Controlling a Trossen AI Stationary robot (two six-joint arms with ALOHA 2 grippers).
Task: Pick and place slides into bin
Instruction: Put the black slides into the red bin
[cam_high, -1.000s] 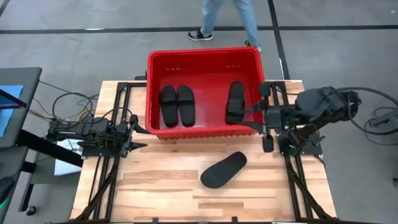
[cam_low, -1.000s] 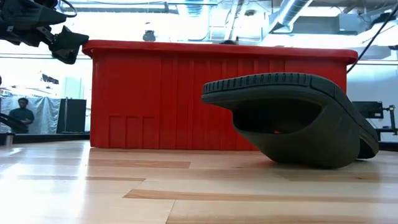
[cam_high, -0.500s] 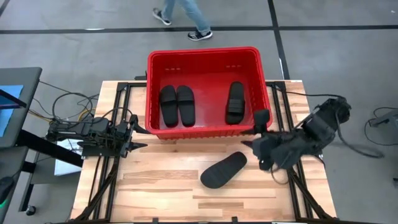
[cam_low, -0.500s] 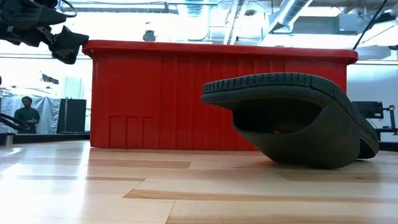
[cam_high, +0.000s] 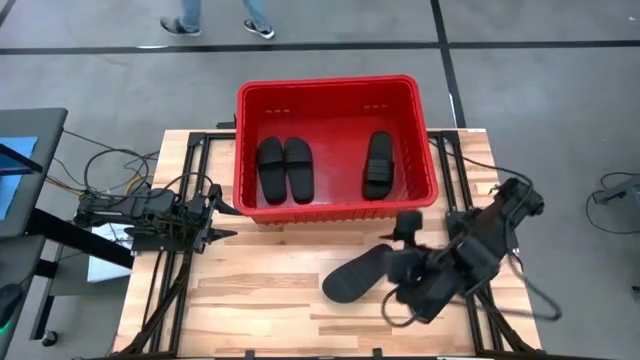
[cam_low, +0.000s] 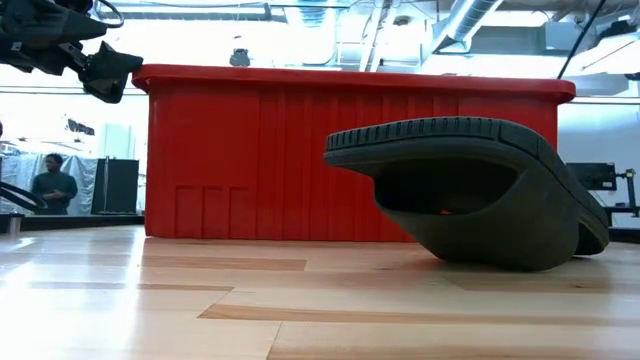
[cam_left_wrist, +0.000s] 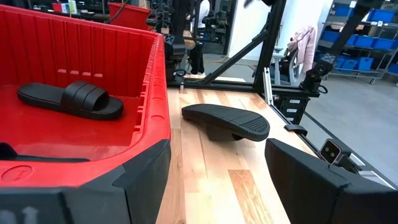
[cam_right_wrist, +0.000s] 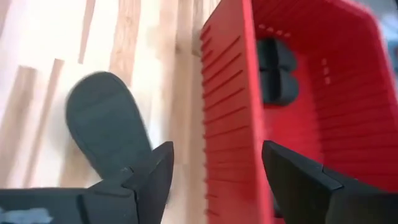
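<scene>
We see 3 black slides lying flat in the red bin (cam_high: 250, 150), which stands at the far side of the wooden bench (cam_high: 260, 290). A pair (cam_high: 284, 169) rests side by side, touching, in the bin's left half, and a single slide (cam_high: 378, 164) lies apart from it toward the right wall. In the left wrist view that single slide (cam_left_wrist: 69, 99) sits strap up on the bin floor.

The 4th slide (cam_high: 352, 277) lies on the bench just in front of the bin's right half, angled, its heel end toward the bin. In the low view this slide (cam_low: 470, 190) rests sole up, tread showing along its upper edge, with the bin's ribbed front wall right behind it.

The right claw (cam_high: 398, 250) hangs over the bench just beside that loose slide, at the end nearest the bin. In the right wrist view its fingers (cam_right_wrist: 148, 177) stand well apart, with nothing between them, framing the bin's wall.

The left claw (cam_high: 218, 213) waits at the left of the bench, level with the bin's front left corner. In its wrist view the fingers (cam_left_wrist: 143, 177) are spread apart, one overlapping the bin's near corner, and they hold nothing.

A person's legs (cam_high: 220, 15) show on the floor beyond the bench.
</scene>
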